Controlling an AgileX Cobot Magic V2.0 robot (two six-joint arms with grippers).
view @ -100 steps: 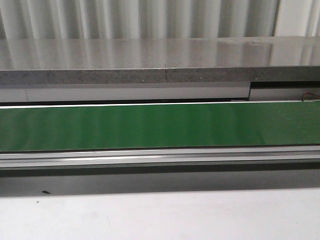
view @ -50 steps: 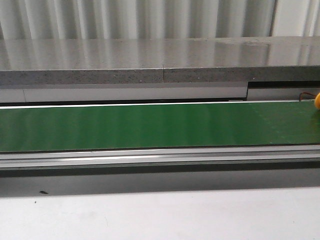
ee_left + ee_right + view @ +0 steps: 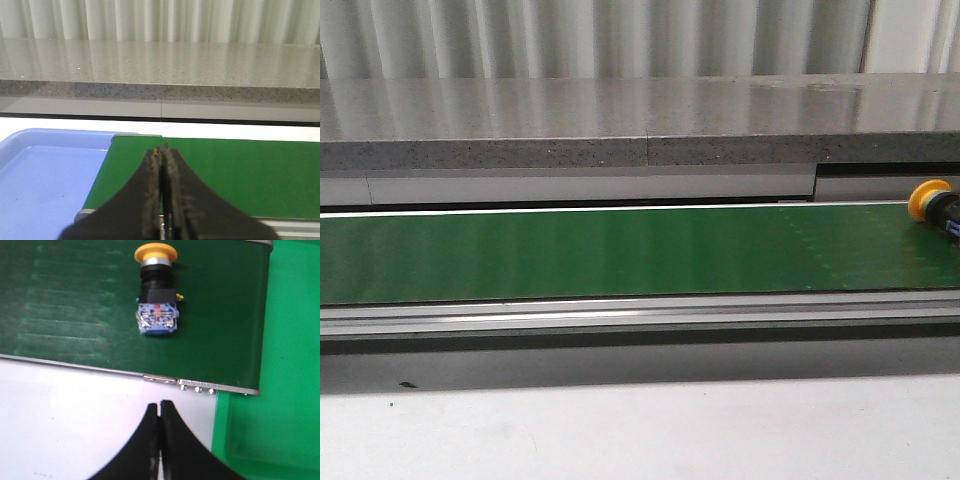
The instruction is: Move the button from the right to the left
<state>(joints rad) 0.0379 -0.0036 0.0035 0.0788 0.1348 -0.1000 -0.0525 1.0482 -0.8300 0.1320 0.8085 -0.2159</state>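
Note:
The button (image 3: 156, 295) lies on its side on the green conveyor belt (image 3: 75, 305), with an orange-yellow cap, black collar and blue base. In the front view the button (image 3: 932, 202) shows at the belt's (image 3: 620, 250) far right edge, partly cut off. My right gripper (image 3: 159, 403) is shut and empty, over the white table in front of the belt, apart from the button. My left gripper (image 3: 163, 148) is shut and empty, above the left end of the belt (image 3: 240, 175). Neither gripper shows in the front view.
A blue tray (image 3: 45, 175) sits beside the belt's left end. A green bin (image 3: 280, 390) sits at the belt's right end. A grey stone ledge (image 3: 620, 120) runs behind the belt. A metal rail (image 3: 620, 315) edges the belt's front.
The button has come into the front view from the right edge along the belt; a second ago the belt was bare, half a second ago only the cap's edge showed.

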